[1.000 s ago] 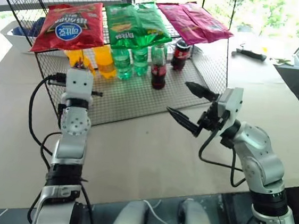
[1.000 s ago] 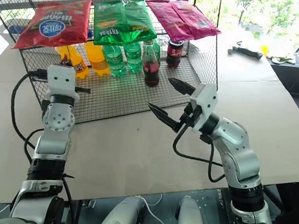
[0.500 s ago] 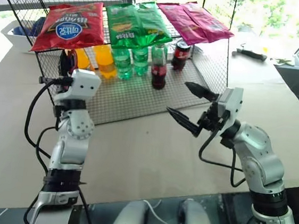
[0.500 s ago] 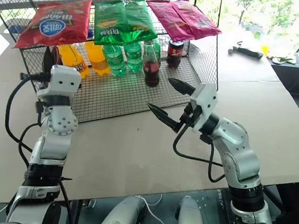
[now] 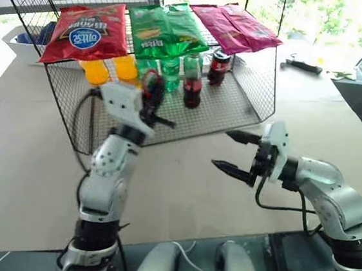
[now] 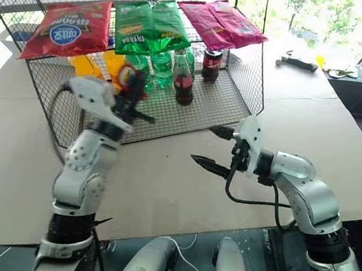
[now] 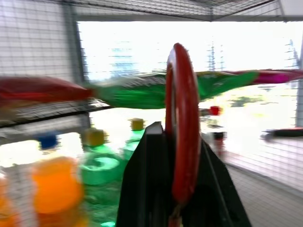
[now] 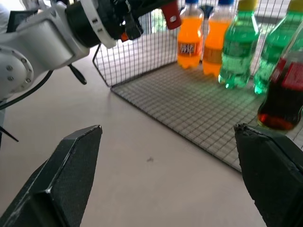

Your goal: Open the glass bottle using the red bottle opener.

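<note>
Bottle and opener are near each other but not yet together: the glass bottle [image 5: 192, 87] stands upright on the wire shelf's floor [image 5: 236, 102], long axis vertical, its cap [image 5: 194, 56] uppermost and just under the overhanging green snack bag [image 5: 164, 29]. The left gripper [image 5: 151, 100] is clamped shut on the red bottle opener [image 5: 150, 80], whose ring head rises above the fingers; from that ring the bottle lies at about 3 o'clock in the head view, just beside it, with the green plastic bottles [image 5: 169, 73] between and behind. In the left wrist view the ring [image 7: 181, 118] stands edge-on, the capped bottles blurred beyond it. The right gripper [image 5: 236, 153] hangs over the bare table [image 5: 182, 181] with its jaws spread wide and empty, pointing toward the robot's left; the bottle sits at roughly 11 o'clock from it, well apart, inside the shelf's open front. I judge the left arm nearer the cap, while the free right gripper is placed to take the opener. Room is tight: snack bags overhead, the cola can [image 5: 219, 66] at the bottle's 2 o'clock, green bottles at its 9 o'clock, mesh wall [image 5: 266, 67] on the right. The open front edge, toward the robot, offers the clearest approach.
</note>
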Controlling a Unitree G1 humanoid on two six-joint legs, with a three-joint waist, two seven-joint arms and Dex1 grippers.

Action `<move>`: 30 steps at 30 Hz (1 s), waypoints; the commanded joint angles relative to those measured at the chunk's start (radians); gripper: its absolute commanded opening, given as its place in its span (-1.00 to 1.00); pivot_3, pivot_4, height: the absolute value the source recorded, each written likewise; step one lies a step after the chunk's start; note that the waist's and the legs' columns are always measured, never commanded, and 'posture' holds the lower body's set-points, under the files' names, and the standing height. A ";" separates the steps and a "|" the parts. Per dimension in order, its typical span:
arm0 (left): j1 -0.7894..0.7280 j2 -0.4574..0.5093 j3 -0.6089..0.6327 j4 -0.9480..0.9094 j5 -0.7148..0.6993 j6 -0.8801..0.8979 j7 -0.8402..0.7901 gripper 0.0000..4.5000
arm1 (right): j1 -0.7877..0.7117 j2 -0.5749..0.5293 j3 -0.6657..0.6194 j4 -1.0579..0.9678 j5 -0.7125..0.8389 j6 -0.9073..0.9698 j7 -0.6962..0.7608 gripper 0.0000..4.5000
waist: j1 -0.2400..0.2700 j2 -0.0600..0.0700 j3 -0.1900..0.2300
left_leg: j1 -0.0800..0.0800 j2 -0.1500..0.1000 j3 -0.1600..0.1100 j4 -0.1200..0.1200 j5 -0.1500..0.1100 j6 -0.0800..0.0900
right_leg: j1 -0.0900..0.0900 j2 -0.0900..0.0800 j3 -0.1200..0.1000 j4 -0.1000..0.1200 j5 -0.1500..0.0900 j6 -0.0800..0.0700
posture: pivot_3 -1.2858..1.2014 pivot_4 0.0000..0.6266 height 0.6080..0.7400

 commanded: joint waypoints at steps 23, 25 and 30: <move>0.014 0.035 -0.025 -0.028 -0.775 0.502 -0.356 -0.99 | -0.370 -0.112 0.004 0.035 0.383 0.627 0.183 1.00 | 0.003 0.000 0.000 | 0.000 0.000 0.001 0.001 -0.001 0.001 | 0.000 0.000 0.001 -0.001 0.000 0.000 | 0.03 -0.52 1.00; 0.016 0.037 -0.027 -0.032 -0.758 0.494 -0.360 -1.00 | -0.378 -0.125 0.010 0.032 0.388 0.643 0.195 0.65 | 0.003 0.000 0.000 | 0.000 0.000 0.001 0.001 -0.001 0.001 | 0.000 0.000 0.001 -0.001 0.000 0.000 | 0.03 -0.52 1.00; 0.023 0.040 -0.026 -0.034 -0.748 0.490 -0.367 -1.00 | -0.388 -0.133 0.016 0.039 0.379 0.651 0.196 -0.45 | 0.005 0.000 0.000 | 0.000 0.000 0.002 0.001 -0.001 0.001 | 0.000 0.000 0.001 -0.001 0.000 0.000 | 0.03 -0.52 1.00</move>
